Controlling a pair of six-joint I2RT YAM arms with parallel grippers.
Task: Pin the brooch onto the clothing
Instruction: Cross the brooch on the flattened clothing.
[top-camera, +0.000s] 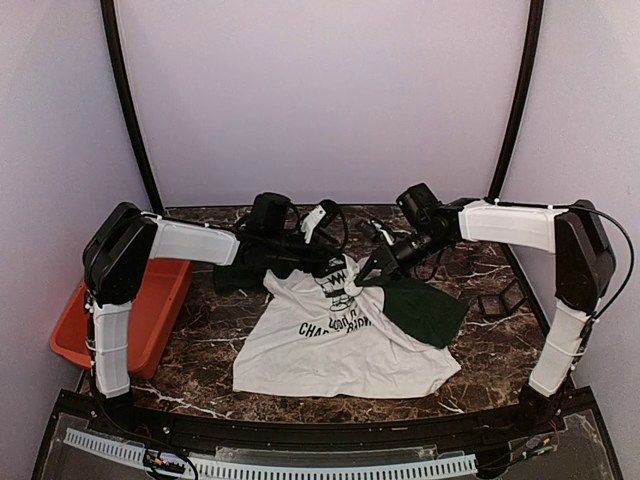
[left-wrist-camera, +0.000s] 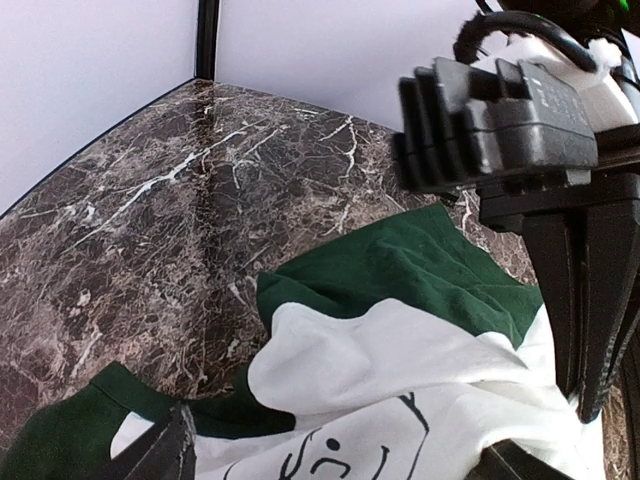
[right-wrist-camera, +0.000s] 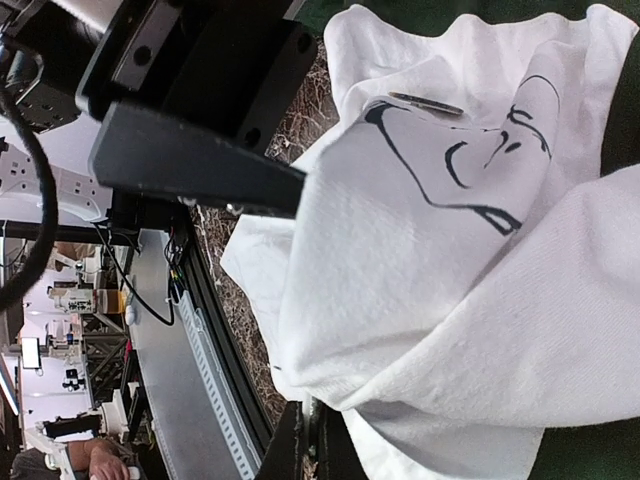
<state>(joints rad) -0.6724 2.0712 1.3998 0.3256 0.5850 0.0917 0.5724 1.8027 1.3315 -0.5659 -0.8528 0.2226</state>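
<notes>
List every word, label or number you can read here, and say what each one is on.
"CHA": black print on the white T-shirt, seen in the top view; a fold breaks up the rest of that line.
Line above it in the same print: too blurred to read.
Wrist views: only the drawn cartoon lines on the shirt, no letters.
Nothing else carries readable text.

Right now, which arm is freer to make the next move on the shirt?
Left. The left gripper is open and empty over the clothing. The right gripper is shut on a raised fold of it; moving it would likely drop that fold.
</notes>
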